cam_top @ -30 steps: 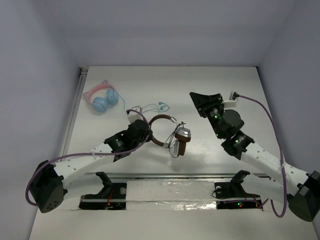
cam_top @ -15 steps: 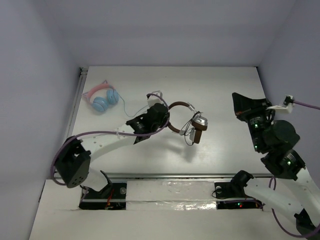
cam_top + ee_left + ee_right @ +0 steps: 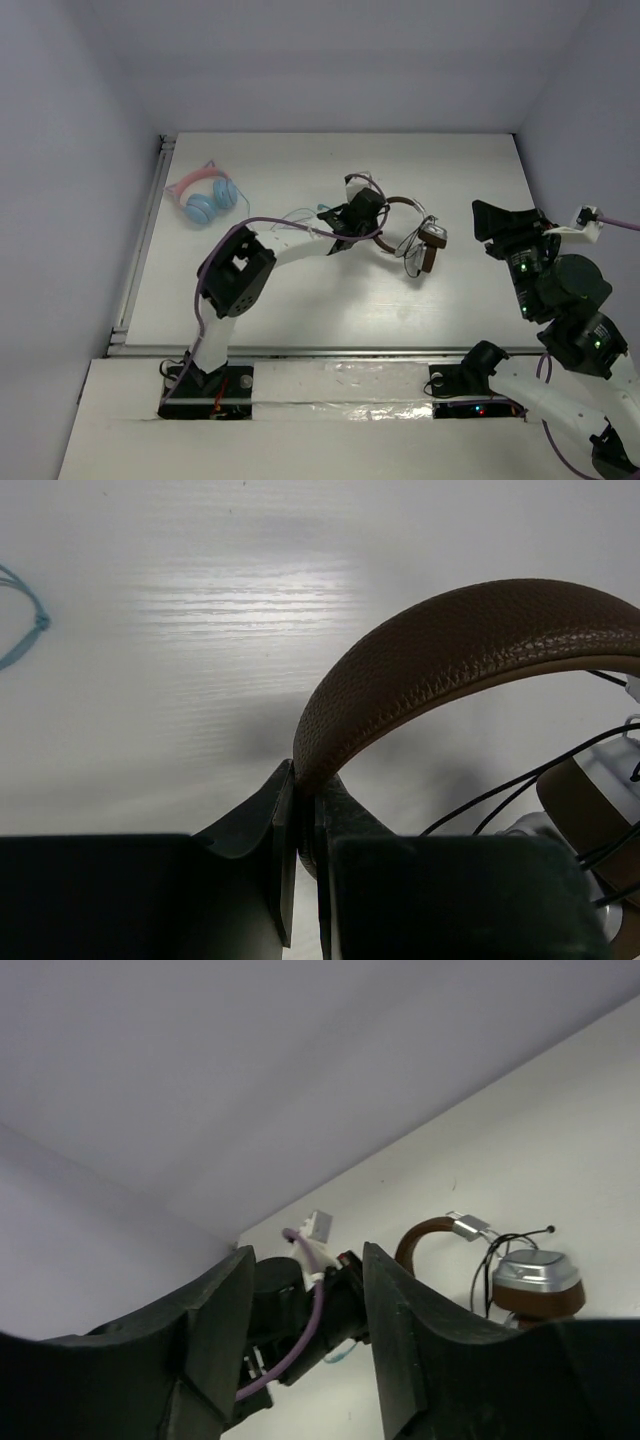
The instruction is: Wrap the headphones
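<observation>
The headphones hang above the table just right of centre, with a brown headband (image 3: pixel 400 203) and a silver and brown ear cup (image 3: pixel 433 240). Their thin black cable (image 3: pixel 412 246) dangles in loops by the cup. My left gripper (image 3: pixel 366 214) is shut on the headband (image 3: pixel 450 640), which rises from between its pinched fingers (image 3: pixel 305 780). The ear cup (image 3: pixel 600 810) and cable (image 3: pixel 520 790) show at the right. My right gripper (image 3: pixel 490 222) stands apart to the right, raised and open (image 3: pixel 305 1300) with nothing in it. Past its fingers I see the ear cup (image 3: pixel 535 1278).
Pink-and-blue cat-ear headphones (image 3: pixel 203 197) lie at the back left of the table. Thin teal earbuds (image 3: pixel 305 212) lie under my outstretched left arm, their cord (image 3: pixel 15 620) at the edge of the left wrist view. Grey walls close in the table's back and sides.
My left arm has stretched out and carried the headphones rightward and farther back. My right arm has drawn back toward the right edge.
</observation>
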Controlling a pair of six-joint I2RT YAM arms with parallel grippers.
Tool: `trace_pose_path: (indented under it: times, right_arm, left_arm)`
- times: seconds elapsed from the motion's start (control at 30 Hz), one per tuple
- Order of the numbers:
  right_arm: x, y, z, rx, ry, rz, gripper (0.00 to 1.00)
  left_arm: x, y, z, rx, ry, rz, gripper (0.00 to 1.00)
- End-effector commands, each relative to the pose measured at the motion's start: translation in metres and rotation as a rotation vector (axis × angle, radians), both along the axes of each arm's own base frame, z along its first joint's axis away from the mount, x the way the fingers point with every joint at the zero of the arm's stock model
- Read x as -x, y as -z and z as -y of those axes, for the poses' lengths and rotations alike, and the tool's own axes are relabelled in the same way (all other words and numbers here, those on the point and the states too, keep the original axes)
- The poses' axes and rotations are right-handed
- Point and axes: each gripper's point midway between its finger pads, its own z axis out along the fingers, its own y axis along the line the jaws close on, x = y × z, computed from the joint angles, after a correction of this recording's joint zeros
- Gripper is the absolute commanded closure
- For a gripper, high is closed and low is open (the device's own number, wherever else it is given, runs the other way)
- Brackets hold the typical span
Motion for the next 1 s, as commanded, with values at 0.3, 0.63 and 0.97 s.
trace_pose_path:
  times: [0.3, 0.63, 0.97]
  right_arm:
    - [-0.009, 0.019, 0.001, 0.071, 0.038, -0.04, 0.37]
    - [-0.005, 0.001, -0.004, 0.072, -0.008, 0.012, 0.29]
    - [0.042, -0.074, 0.008, 0.031, -0.125, 0.222, 1.0]
  left_arm:
    - [-0.014, 0.022, 0.03, 0.005, 0.032, -0.021, 0.78]
    - [-0.004, -0.038, -0.002, 0.038, 0.032, 0.144, 0.37]
    - [0.075, -0.252, -0.101, 0.31, 0.01, 0.538, 0.27]
